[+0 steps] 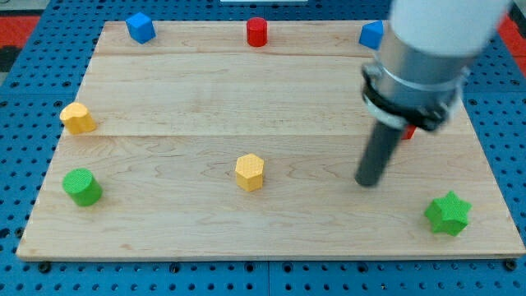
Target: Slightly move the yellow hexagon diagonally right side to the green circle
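The yellow hexagon sits on the wooden board a little below its middle. The green circle is a round block at the view's lower left, far left of the hexagon. My tip moves over the board well to the right of the yellow hexagon, at about the same height in the view, not touching any block.
Another yellow block lies at the left edge above the green circle. A green star is at the lower right. A blue cube, red cylinder and blue block line the top edge. A red block is mostly hidden behind the arm.
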{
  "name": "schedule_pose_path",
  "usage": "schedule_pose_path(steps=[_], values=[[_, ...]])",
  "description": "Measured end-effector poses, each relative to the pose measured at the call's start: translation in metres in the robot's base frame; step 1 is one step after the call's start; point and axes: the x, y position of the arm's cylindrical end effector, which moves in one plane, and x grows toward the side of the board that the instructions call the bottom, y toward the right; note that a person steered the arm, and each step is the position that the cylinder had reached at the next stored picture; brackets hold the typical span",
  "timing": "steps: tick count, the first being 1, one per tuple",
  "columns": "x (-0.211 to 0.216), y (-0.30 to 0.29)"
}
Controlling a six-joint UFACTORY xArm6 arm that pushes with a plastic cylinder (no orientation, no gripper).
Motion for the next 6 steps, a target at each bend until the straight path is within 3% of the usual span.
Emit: schedule_pose_path(steps=[1, 3, 6], values=[[-0.037, -0.088], [0.048, -0.132], [0.037, 0.176]])
